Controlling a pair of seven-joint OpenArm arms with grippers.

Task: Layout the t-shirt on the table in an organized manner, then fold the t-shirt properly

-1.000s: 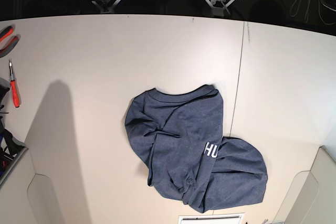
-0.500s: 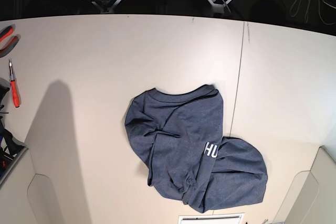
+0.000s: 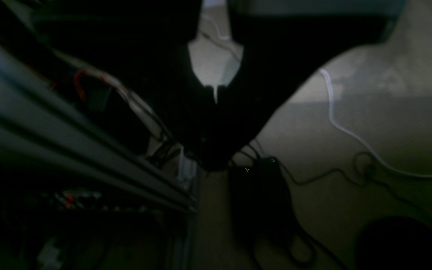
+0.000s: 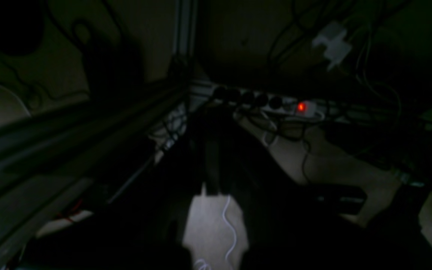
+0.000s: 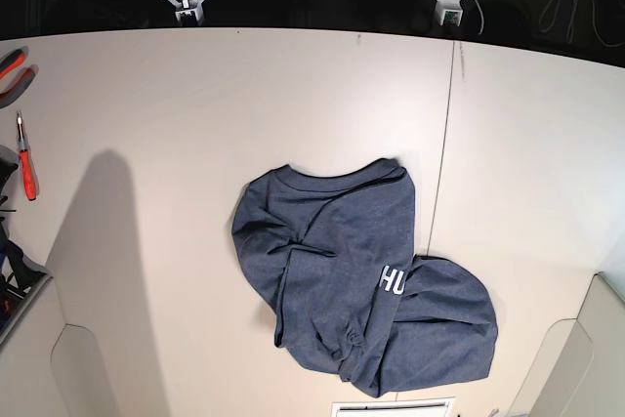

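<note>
My base camera looks steeply down from high over the table (image 5: 195, 104), taking in nearly the whole top. My two wrist cameras sit close behind my fingers, past the table's far edge, facing down at a dim floor of cables. Neither wrist view shares the tabletop with the base view.

Soft cloth on a smooth matt tabletop

The t-shirt (image 5: 356, 280) is heathered navy knit cloth, matt and creased into soft folds, with opaque white printed letters. The table (image 5: 195, 104) is a smooth, matt off-white board crossed by a thin dark seam. At its left edge a screwdriver (image 5: 26, 161) has a glossy red plastic handle and a bare metal shaft. In the right wrist view, a power strip (image 4: 276, 105) looks like pale plastic.
</note>
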